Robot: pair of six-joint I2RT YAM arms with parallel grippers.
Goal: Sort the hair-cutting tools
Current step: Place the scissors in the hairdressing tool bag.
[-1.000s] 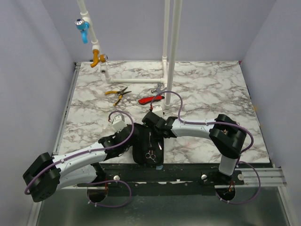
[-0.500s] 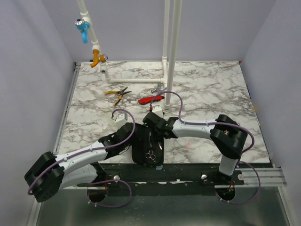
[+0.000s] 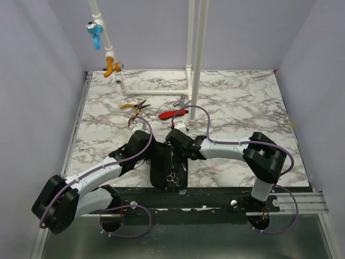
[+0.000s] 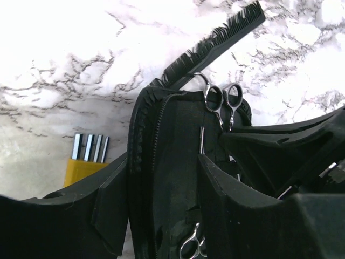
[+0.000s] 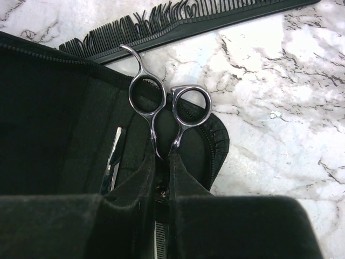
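Note:
An open black zip case (image 3: 161,171) lies at the table's near edge. My right gripper (image 5: 161,159) is shut on silver scissors (image 5: 161,100) just below the finger rings, over the case. A long black comb (image 5: 188,21) lies on the marble just past the case, with several bent teeth. My left gripper (image 4: 161,178) is open, with its fingers on either side of the case's zipped edge (image 4: 141,140). A second pair of scissors (image 4: 191,245) and a thin metal tool (image 4: 201,141) sit in the case.
Yellow-handled pliers (image 3: 135,108) and a red-handled tool (image 3: 173,114) lie further back near white pipes (image 3: 197,54). A yellow block with metal strips (image 4: 89,156) sits by the table's near edge. Both arms crowd the case.
My left arm has shifted slightly forward and right, keeping its gripper over the case's left side. The right gripper has stayed on the scissors, shifting only slightly.

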